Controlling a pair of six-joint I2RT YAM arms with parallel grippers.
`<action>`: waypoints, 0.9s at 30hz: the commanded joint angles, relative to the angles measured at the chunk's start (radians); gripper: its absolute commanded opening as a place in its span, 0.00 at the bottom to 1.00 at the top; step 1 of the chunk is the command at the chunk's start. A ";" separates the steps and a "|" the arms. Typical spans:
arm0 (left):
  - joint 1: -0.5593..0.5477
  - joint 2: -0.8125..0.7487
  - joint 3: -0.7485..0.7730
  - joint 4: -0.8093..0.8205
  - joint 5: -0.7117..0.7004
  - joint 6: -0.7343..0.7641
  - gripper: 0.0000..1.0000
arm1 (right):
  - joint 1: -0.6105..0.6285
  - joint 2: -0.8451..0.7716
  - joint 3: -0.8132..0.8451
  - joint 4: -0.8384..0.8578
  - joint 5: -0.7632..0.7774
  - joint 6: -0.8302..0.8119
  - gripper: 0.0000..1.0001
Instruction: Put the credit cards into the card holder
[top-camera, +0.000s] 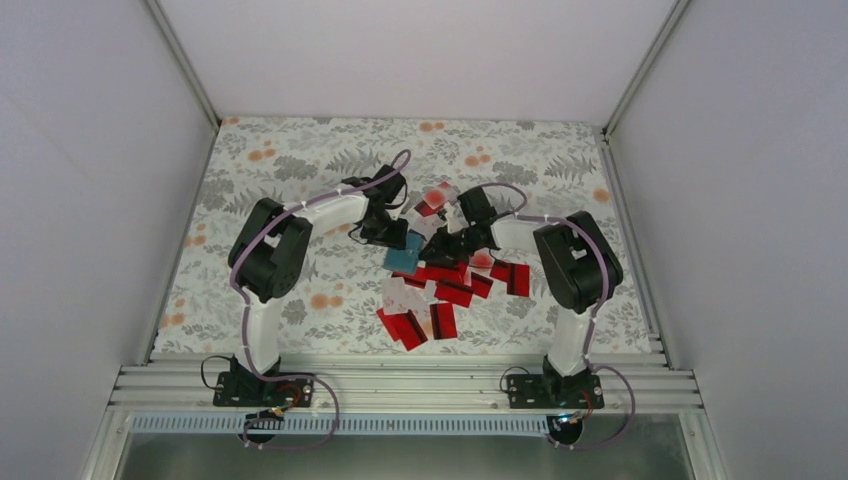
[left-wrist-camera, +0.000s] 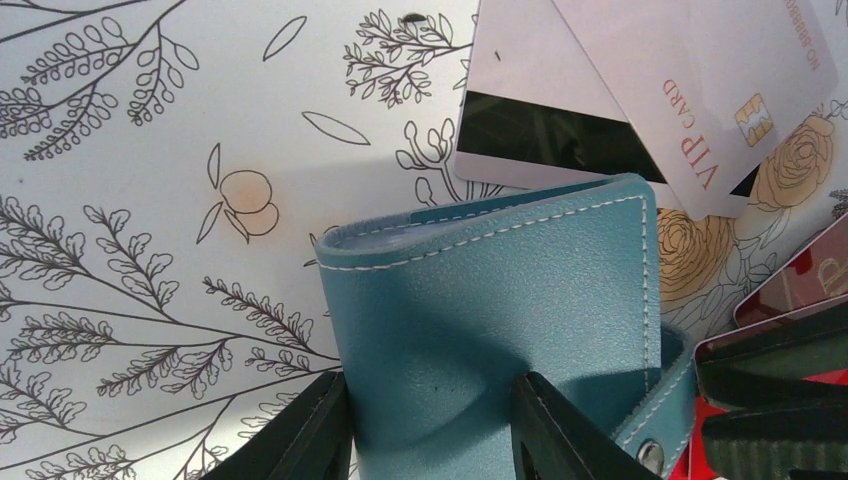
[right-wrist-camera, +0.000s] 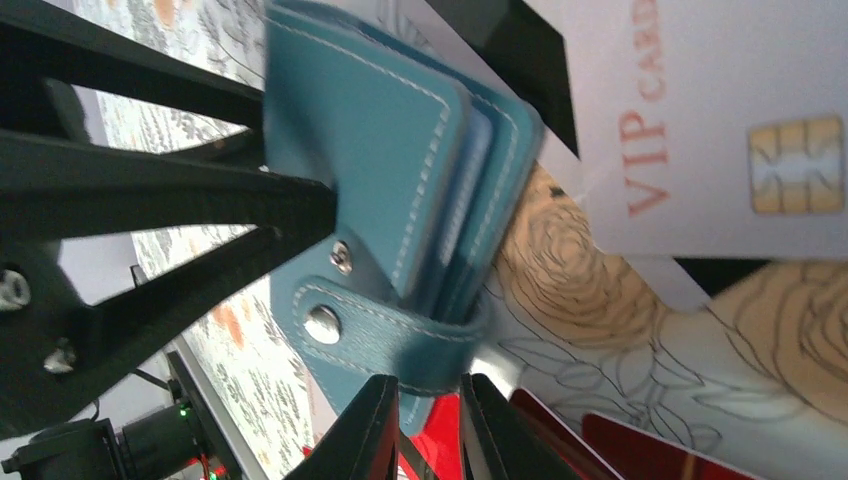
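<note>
Both arms bend inward over the floral-patterned bench (top-camera: 300, 150). The left hand (left-wrist-camera: 428, 392) is part open at the teal-blue stitched leather card holder (left-wrist-camera: 500, 270); the right hand (right-wrist-camera: 428, 392) is part open by its snap strap (right-wrist-camera: 385, 328).

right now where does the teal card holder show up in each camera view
top external: card holder at picture centre, just above the red cards.
left wrist: card holder lower centre, large.
right wrist: card holder upper centre-left, strap downward.
shared landmark: white VIP card beside it, both wrist views.
</note>
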 joint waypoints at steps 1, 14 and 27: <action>-0.020 0.036 -0.003 -0.081 0.004 -0.012 0.40 | 0.006 0.021 0.040 0.033 -0.030 -0.007 0.17; -0.019 0.071 0.015 -0.064 0.044 -0.019 0.31 | 0.014 0.066 0.089 0.030 -0.072 -0.023 0.17; -0.019 0.083 0.007 -0.068 0.046 -0.042 0.28 | 0.021 0.042 0.088 0.029 -0.064 0.041 0.17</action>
